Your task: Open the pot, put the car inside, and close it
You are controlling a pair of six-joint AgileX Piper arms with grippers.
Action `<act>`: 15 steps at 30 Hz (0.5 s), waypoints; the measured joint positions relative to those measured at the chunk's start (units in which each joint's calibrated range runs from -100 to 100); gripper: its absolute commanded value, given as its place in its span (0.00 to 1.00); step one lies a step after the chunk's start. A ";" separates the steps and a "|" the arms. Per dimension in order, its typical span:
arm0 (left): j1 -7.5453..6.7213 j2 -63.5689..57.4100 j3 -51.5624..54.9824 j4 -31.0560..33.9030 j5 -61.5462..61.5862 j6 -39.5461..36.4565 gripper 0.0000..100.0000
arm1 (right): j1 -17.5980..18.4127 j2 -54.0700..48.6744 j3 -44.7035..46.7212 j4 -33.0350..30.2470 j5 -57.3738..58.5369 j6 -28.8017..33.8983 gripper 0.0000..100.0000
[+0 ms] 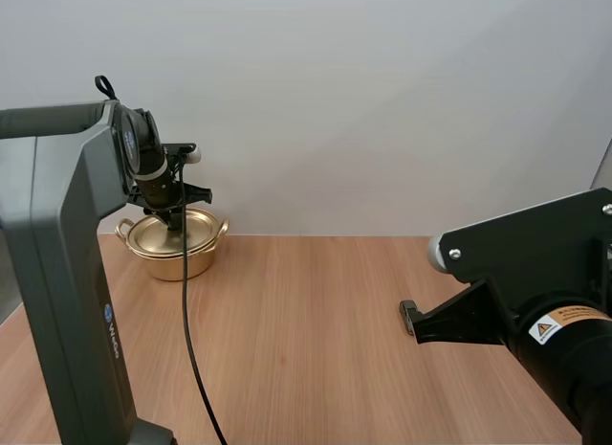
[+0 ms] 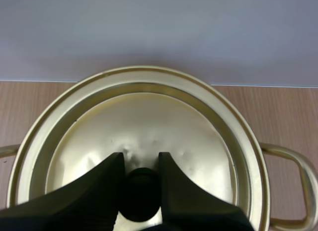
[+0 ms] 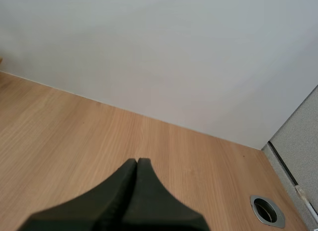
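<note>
A golden pot [image 1: 172, 255] with two side handles stands at the table's far left, close to the wall, with its lid [image 2: 149, 126] resting on it. My left gripper [image 1: 176, 221] reaches down onto the lid's centre. Seen from the left wrist, the left gripper [image 2: 141, 159] has its two black fingers pressed against either side of the lid's black knob [image 2: 141, 193]. My right gripper [image 1: 410, 317] hovers over the table's right side, far from the pot. Its fingers [image 3: 136, 164] lie together as one dark wedge, holding nothing.
The wooden table [image 1: 316, 330] ends at a pale wall just behind the pot. A round metal grommet hole [image 3: 267, 210] sits in the tabletop near a grey partition [image 3: 298, 136] on the right.
</note>
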 measured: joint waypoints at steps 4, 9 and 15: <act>0.00 -0.48 0.00 0.00 0.00 0.55 0.00 | 0.42 0.00 0.00 0.00 0.00 0.00 0.00; 0.00 -3.64 0.00 -3.09 -1.84 2.51 0.00 | 0.42 0.00 0.00 0.00 -0.17 0.00 0.00; 0.00 -9.28 0.00 -8.80 -1.23 6.20 0.00 | 0.42 0.00 0.37 -0.16 -1.29 -0.23 0.00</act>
